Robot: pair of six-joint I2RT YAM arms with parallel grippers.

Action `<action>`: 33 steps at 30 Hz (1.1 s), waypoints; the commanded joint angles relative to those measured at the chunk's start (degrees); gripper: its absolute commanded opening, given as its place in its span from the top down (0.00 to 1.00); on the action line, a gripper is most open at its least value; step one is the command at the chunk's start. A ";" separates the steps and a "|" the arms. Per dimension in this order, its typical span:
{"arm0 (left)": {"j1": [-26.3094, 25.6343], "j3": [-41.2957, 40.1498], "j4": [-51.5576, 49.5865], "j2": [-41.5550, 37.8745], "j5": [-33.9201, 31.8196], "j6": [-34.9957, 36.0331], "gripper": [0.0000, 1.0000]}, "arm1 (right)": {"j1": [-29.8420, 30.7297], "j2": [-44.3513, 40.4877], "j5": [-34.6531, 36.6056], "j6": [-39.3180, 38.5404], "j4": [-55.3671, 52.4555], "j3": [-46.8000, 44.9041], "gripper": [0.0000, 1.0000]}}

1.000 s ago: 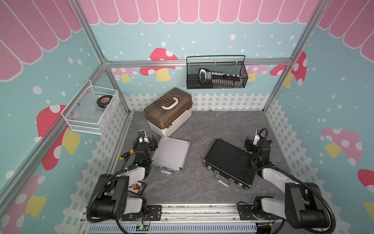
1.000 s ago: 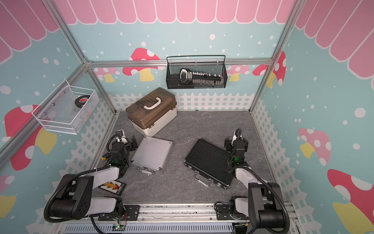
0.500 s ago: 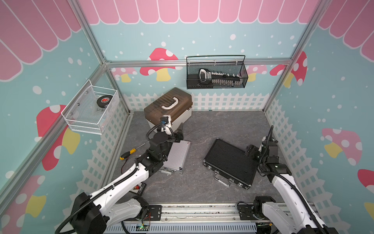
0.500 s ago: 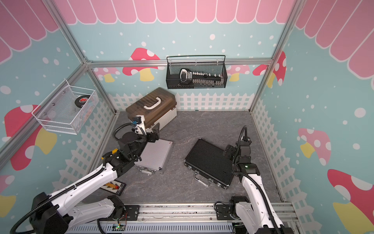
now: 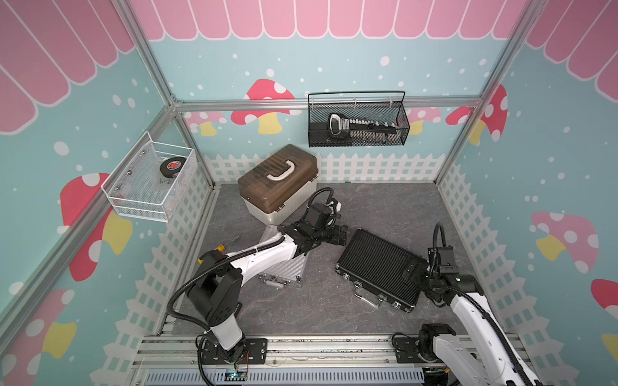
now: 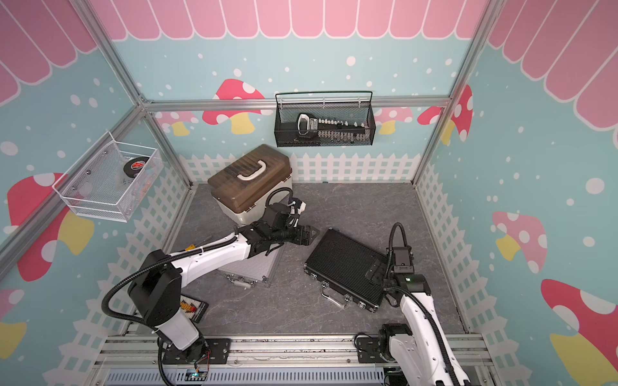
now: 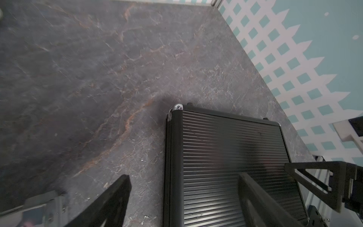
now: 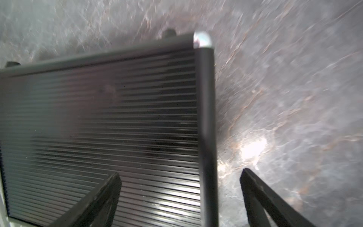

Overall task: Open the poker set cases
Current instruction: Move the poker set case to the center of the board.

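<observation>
- The larger black ribbed metal case (image 5: 374, 264) lies shut on the grey marbled table (image 5: 384, 204).
- The smaller square silver ribbed case (image 5: 287, 270) lies shut beside it, partly under the left arm (image 5: 264, 255).
- The left gripper (image 7: 183, 175), spread and empty, straddles the black case's far corner.
- The right gripper (image 8: 180, 173), spread and empty, straddles its right edge.

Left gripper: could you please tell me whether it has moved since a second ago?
Yes. The left gripper crossed over the silver case toward the black case.
</observation>
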 commanded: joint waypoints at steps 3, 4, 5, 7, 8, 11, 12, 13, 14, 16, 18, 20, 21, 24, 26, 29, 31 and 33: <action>0.08 2.58 -2.27 4.31 8.11 -5.31 0.14 | 0.03 6.54 -10.69 -3.45 9.70 -0.21 0.14; 0.04 2.63 -2.35 4.91 8.18 -5.89 0.14 | 0.04 7.92 -11.53 -4.62 10.79 0.66 0.15; 0.12 2.58 -2.48 5.46 8.19 -6.41 0.14 | 0.04 9.16 -12.48 -5.84 11.86 1.68 0.16; 0.15 2.62 -2.50 6.31 8.59 -6.51 0.14 | -0.03 11.82 -14.24 -7.16 14.42 3.34 0.17; 0.25 2.75 -2.51 6.85 8.65 -6.83 0.14 | 0.04 13.37 -15.19 -7.46 15.72 4.12 0.19; 0.80 3.24 -2.54 8.33 9.31 -7.72 0.14 | 0.03 18.70 -17.57 -7.14 20.35 6.69 0.20; 1.14 3.24 -2.54 8.56 9.11 -8.14 0.14 | -0.01 20.47 -17.66 -6.91 21.60 7.54 0.20; 1.52 3.25 -2.26 8.83 8.90 -8.49 0.14 | -0.04 22.58 -17.69 -6.89 23.04 8.77 0.20; 2.02 3.33 -2.12 9.09 8.82 -8.82 0.14 | -0.05 24.75 -17.69 -6.76 24.37 10.00 0.20; 2.94 3.61 -2.11 9.35 8.84 -9.25 0.14 | -0.05 28.54 -18.17 -6.06 27.87 12.30 0.20; 3.72 3.77 -2.10 9.29 8.29 -9.51 0.14 | -0.05 32.52 -18.64 -4.87 31.43 14.63 0.20; 4.51 3.69 -2.10 8.87 7.61 -9.69 0.14 | -0.05 37.37 -19.12 -4.06 34.09 17.46 0.20; 4.76 3.68 -2.10 8.69 7.36 -9.78 0.14 | -0.01 39.53 -19.49 -4.12 34.85 18.79 0.20; 5.30 3.68 -1.93 7.82 6.50 -9.71 0.14 | -0.05 46.62 -20.07 -4.64 35.66 23.75 0.20; 5.35 3.86 -1.92 6.99 5.28 -9.52 0.14 | -0.14 50.53 -20.45 -5.88 34.56 27.51 0.20; 5.35 3.83 -1.85 5.24 3.65 -9.17 0.13 | -0.53 52.11 -17.67 -8.51 31.15 31.52 0.16; 5.35 3.08 -1.91 3.52 1.92 -8.79 0.12 | -0.81 50.43 -14.30 -9.88 29.10 32.75 0.07; 5.33 2.02 -2.02 1.38 -0.30 -8.24 0.12 | -1.23 47.83 -9.49 -11.26 25.45 33.76 0.01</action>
